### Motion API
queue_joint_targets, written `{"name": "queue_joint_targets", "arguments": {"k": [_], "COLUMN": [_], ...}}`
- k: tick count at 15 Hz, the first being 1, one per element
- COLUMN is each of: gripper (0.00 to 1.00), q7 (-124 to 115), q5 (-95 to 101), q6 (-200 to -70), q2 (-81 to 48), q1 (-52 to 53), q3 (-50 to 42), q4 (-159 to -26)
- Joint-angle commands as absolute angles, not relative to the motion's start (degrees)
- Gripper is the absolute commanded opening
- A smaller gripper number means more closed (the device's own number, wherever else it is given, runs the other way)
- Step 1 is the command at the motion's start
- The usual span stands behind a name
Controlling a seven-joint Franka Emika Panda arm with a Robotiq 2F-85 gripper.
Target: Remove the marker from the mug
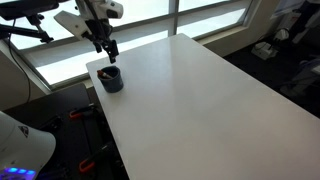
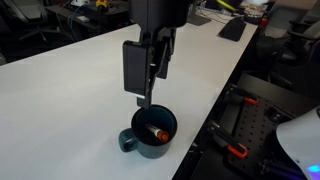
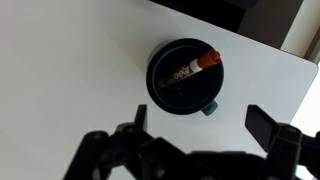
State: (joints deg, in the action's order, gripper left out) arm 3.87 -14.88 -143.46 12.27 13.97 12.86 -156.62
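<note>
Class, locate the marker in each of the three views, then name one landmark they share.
In an exterior view: marker far left, upper half, in the mug.
In an exterior view: marker bottom centre.
Wrist view: marker right of centre, upper half.
Shared landmark: the dark mug holding it.

Light: bright daylight coming through the windows (image 1: 140,15) beyond the table (image 1: 200,100).
Glare: table washes out near white in the wrist view.
Shadows: soft, faint one hugging the mug (image 2: 148,150).
Focus: tool (image 3: 200,125) reads as a dark, blurred silhouette up close.
Detail: coarse, low resolution throughout.
</note>
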Motion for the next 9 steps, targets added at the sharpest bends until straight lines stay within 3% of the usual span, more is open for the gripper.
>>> {"name": "queue_joint_targets", "arguments": {"k": [1, 9], "gripper": [1.00, 1.00], "q7": [3.68, 3.83], "q5": [-15.00, -27.60], "q6": [-145.27, -155.20], "q2": [10.68, -3.36], "q1": [13.48, 11.89], "q3": [10.85, 7.98], "q4": [-156.59, -154.51]}}
